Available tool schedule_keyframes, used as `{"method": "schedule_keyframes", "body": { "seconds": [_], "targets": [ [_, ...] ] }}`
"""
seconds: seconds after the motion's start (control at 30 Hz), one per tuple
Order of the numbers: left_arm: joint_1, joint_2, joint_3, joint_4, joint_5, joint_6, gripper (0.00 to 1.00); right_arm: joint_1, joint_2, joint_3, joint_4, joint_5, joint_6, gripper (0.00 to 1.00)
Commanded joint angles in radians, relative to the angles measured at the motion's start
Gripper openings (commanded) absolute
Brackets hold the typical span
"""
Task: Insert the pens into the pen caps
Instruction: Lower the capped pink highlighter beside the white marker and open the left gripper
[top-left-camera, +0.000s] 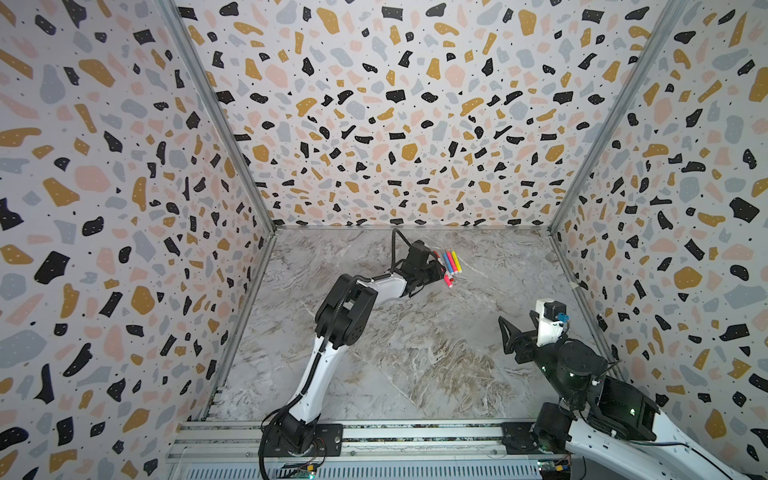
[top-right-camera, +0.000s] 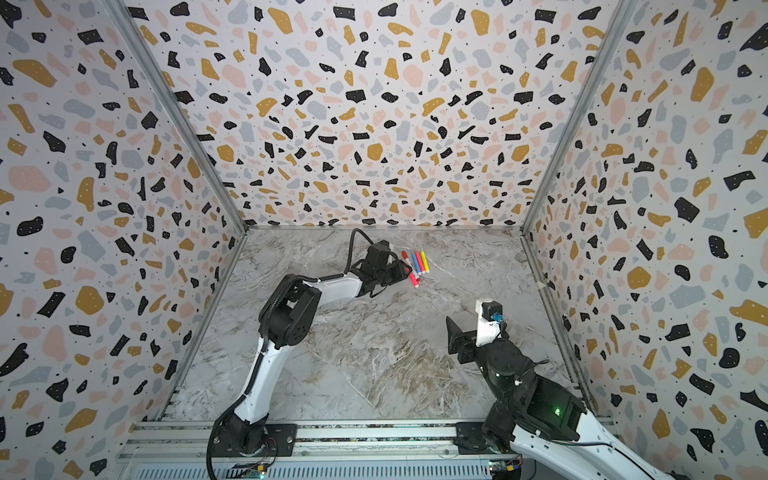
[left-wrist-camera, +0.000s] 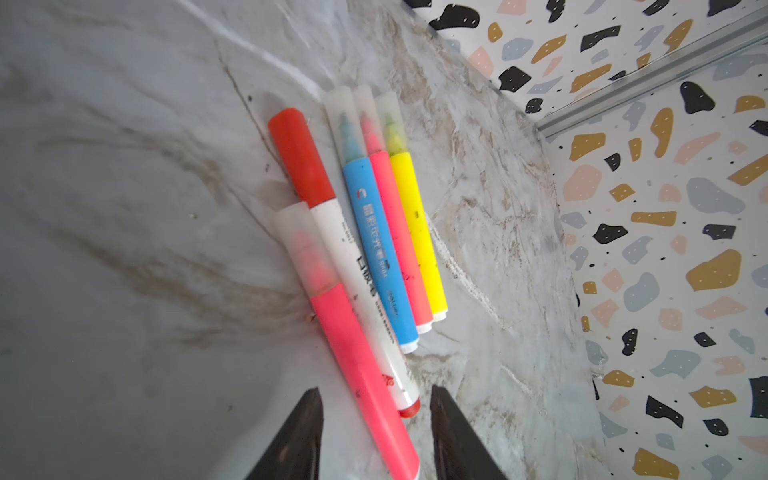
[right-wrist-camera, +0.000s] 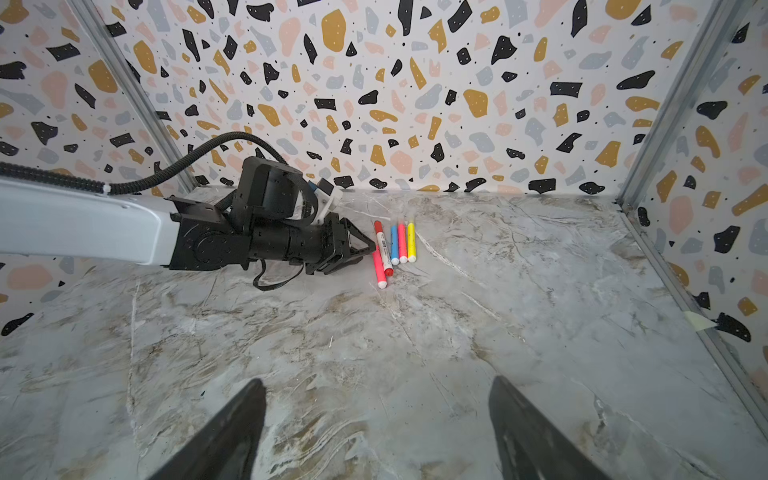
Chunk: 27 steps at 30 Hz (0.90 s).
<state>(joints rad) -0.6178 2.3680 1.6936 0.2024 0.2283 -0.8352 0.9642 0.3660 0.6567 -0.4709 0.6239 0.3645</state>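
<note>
Five pens lie side by side on the marble table, towards the back in both top views (top-left-camera: 450, 262) (top-right-camera: 417, 262). In the left wrist view every one wears its cap. The white-barrelled pen (left-wrist-camera: 365, 299) has a red pen cap (left-wrist-camera: 301, 153). The blue (left-wrist-camera: 380, 249), slim pink (left-wrist-camera: 401, 241), yellow (left-wrist-camera: 417, 232) and thicker pink pen (left-wrist-camera: 357, 365) have clear frosted caps (left-wrist-camera: 305, 245). My left gripper (left-wrist-camera: 375, 390) is open astride the thicker pink pen's tail, with a gap on each side. My right gripper (right-wrist-camera: 377, 381) is open over bare table at the front right (top-left-camera: 517, 328).
Terrazzo-patterned walls close in the table on three sides, with metal corner posts (top-left-camera: 216, 116). The pens lie a short way from the back wall (right-wrist-camera: 415, 124). The left arm (top-left-camera: 332, 316) stretches across the table's middle. A rail (top-left-camera: 415, 432) runs along the front edge.
</note>
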Motion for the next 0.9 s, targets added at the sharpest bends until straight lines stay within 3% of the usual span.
{"method": "schedule_keyframes", "body": {
  "seconds": [0.0,0.3,0.53,0.87],
  "targets": [
    [0.004,0.041,0.051,0.077,0.023,-0.027,0.43,-0.002,-0.011,-0.003,0.015,-0.003,-0.012,0.84],
    [0.005,0.074,0.087,0.068,0.020,-0.041,0.44,-0.001,-0.011,-0.005,0.017,-0.006,-0.013,0.84],
    [0.004,0.037,0.025,0.108,0.002,-0.042,0.44,-0.002,-0.010,-0.006,0.020,-0.012,-0.012,0.84],
    [0.006,0.088,0.091,0.078,0.002,-0.042,0.46,-0.002,-0.011,-0.008,0.020,-0.010,-0.011,0.85]
  ]
}}
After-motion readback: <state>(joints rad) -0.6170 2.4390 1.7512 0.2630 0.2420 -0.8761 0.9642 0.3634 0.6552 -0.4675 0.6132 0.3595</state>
